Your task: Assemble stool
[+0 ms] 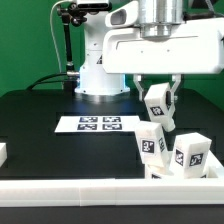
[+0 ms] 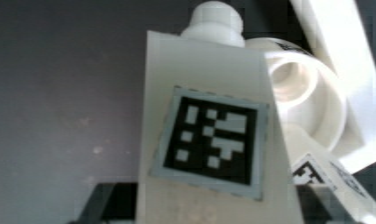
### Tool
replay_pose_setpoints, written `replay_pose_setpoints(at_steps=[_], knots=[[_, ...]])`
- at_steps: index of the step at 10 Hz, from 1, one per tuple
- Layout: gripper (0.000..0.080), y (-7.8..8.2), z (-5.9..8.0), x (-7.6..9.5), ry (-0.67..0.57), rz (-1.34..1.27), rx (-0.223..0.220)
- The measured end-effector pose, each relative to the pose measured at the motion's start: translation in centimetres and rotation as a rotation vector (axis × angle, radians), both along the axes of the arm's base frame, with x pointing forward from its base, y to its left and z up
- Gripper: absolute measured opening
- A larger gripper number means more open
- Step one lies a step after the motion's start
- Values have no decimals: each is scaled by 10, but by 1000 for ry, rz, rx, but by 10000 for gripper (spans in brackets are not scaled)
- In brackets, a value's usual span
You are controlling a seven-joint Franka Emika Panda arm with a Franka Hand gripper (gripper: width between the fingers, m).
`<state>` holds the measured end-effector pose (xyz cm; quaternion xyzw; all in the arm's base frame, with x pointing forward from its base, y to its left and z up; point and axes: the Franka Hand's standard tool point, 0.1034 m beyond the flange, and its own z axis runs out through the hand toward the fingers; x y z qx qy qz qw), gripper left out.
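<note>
Surroundings: black tabletop (image 1: 40,120), with the white robot base (image 1: 100,75) at upper centre of the exterior view and a black upright stand (image 1: 68,40) at upper left. The marker board (image 1: 97,124) lies flat at mid-frame, apart from the kit parts and toward the exterior view's left of them. A long white border rail (image 1: 90,190) runs along the lower edge. A small white block (image 1: 3,153) is cut off at the exterior view's left edge.

Two-finger gripper (image 1: 159,96), right of centre, is clamped on a white blocky plastic stool leg (image 1: 156,108), which is lifted clear of the table and slightly tilted. Just below it, at lower right, a second white leg (image 1: 152,142) and a third white leg (image 1: 190,152) stand tilted close together. They crowd the space beneath the lifted part, and their bases sit in the round white seat.

Wrist view: the held leg fills the frame, with a rounded peg (image 2: 215,18) at its far end. The round white ring-like seat (image 2: 306,72) shows behind it, partly covered.

Labels: each leg carries a square black-and-white tag; the held leg's tag (image 2: 211,135) shows a blocky pattern in a white border. The marker board bears two rows of similar tags.
</note>
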<state>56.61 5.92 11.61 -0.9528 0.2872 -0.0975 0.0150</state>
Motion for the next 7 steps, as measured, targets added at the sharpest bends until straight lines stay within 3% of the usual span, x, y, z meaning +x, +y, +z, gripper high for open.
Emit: replay_pose_setpoints(at_steps=[4, 6, 7], knots=[[327, 6, -1, 3, -36, -1, -8], [327, 57, 2, -4, -70, -5, -28], [327, 71, 3, -8, -55, 19, -34]])
